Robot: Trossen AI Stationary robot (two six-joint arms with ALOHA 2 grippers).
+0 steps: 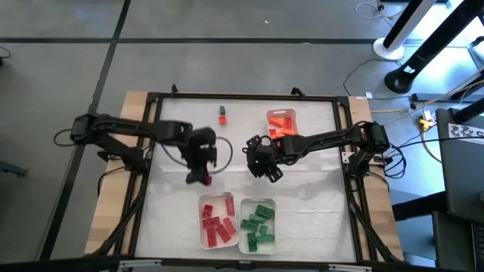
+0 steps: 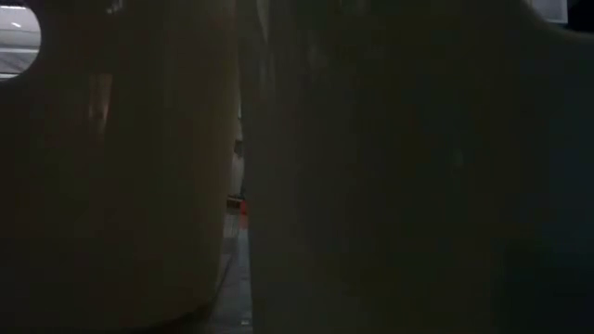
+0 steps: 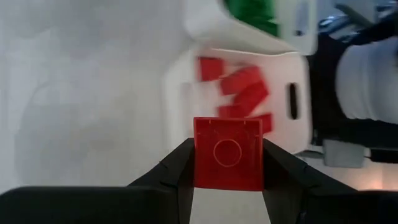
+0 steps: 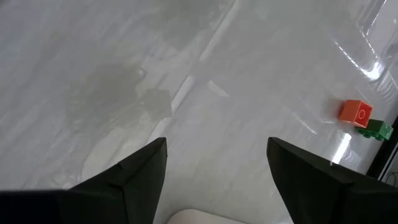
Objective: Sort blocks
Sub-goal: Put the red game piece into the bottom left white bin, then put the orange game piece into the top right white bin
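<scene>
Sorting well advanced: red tray (image 1: 215,221) and green tray (image 1: 257,224) at near edge of worktop (image 1: 318,204) each loaded with blocks, orange tray (image 1: 281,123) at far side partly filled. Left gripper (image 1: 200,175) clenched on red block (image 3: 227,154), hovering just short of red tray, drop not yet made. Right gripper (image 1: 266,168) spread wide and empty, mid-worktop. Left to do, by the look of it: one orange block (image 4: 355,112) and one green block (image 4: 375,129), side by side near far edge. Plenty of bare surface around both; arms close together at centre, black frame (image 1: 344,136) hemming the sides.
</scene>
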